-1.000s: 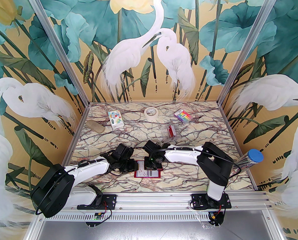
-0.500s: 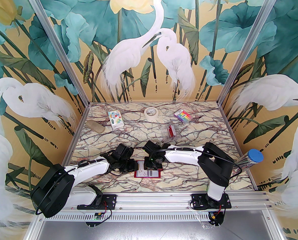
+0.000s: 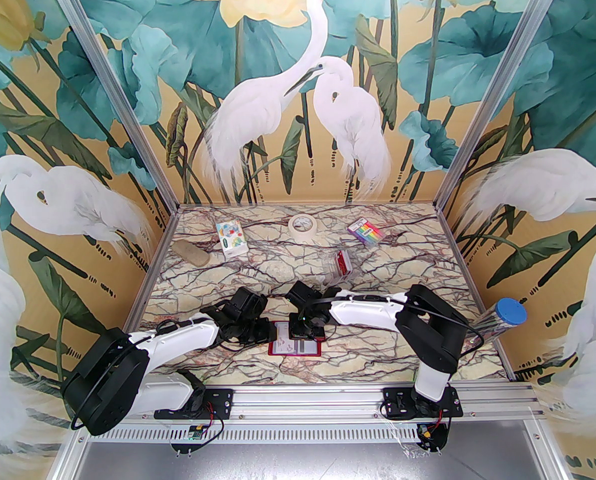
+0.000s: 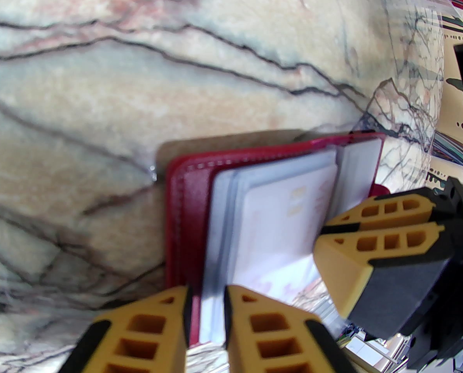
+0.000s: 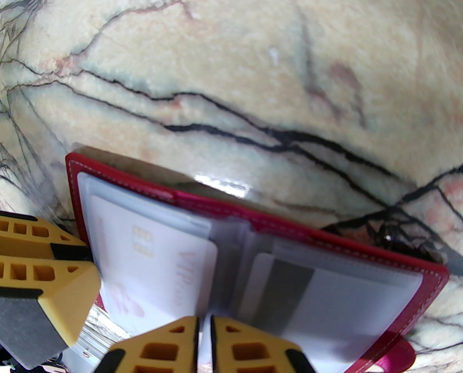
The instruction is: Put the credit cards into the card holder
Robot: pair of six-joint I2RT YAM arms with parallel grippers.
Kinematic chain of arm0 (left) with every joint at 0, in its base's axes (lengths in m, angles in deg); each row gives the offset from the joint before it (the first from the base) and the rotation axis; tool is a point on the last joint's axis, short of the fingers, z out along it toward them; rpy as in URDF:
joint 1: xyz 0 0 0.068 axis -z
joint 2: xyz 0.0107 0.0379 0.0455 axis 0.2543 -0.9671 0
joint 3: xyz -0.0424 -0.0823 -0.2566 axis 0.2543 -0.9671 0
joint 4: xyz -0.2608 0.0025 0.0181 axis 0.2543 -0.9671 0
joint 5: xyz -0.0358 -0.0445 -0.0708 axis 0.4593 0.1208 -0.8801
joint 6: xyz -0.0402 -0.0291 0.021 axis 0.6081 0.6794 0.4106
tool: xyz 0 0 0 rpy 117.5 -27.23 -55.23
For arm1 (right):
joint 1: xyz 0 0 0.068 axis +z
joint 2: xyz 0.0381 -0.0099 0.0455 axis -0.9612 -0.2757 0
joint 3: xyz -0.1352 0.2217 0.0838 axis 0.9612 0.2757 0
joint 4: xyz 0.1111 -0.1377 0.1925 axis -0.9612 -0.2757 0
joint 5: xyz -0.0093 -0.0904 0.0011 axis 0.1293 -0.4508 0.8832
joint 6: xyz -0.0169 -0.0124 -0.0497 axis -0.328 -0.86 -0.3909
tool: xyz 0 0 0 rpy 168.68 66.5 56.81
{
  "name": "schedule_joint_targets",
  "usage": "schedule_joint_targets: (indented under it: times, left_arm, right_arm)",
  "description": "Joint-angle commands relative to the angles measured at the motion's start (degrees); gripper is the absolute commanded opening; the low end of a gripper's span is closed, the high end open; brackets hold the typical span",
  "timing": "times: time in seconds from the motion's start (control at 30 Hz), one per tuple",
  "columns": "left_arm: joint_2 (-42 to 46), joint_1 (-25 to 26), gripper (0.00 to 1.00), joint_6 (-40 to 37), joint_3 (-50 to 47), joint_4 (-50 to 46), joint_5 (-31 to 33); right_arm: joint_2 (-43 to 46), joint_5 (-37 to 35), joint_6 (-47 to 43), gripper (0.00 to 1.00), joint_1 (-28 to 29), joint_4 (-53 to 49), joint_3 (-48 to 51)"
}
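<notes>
On the marble table [image 3: 277, 268], front middle, the red card holder [image 5: 72, 192] lies open. The left gripper [image 4: 206, 297] pinches its left edge; the right gripper [image 5: 204, 325] is clamped on a middle sleeve. 2 credit cards [image 5: 153, 255] sit sleeved inside.

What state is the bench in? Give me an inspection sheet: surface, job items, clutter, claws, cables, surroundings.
Surface: marble-patterned table, dark-veined.
Job's things: card holder lies open near the arms; a chip card and a dark-stripe card sit in its clear sleeves.
Clutter: tape roll, rainbow packet, clear box, printed white box and beige lump at the back; blue-capped tube at right.
Claws: left claw clamped on the holder's edge; right claw pinching its middle sleeves.
Cables: black cable along the right arm; wires at both bases.
Surroundings: heron-mural walls, aluminium frame.
</notes>
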Motion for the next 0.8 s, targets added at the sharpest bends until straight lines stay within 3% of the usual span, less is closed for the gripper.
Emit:
schedule_joint_targets:
  times: [0.0,0.23,0.57,0.77]
  left_arm:
    - [-0.63,0.46,0.22,-0.28,-0.40,-0.04,0.79]
    - [0.73,0.48,0.25,-0.23,0.11,-1.33,1.32]
    - [7.12,0.43,0.42,0.63,0.68,-2.70,1.52]
    - [6.68,0.56,0.42,1.66,-0.31,0.40,-1.29]
  right_arm:
    - [-0.83,-0.98,-0.87,0.12,0.06,-0.39,-0.68]
    - [-1.55,-1.07,-0.68,0.10,0.09,-0.38,-0.12]
    - [-2.13,-1.15,-0.84,0.09,0.01,-0.72,0.15]
    - [-2.37,-1.24,-0.84,0.08,0.07,-0.56,0.33]
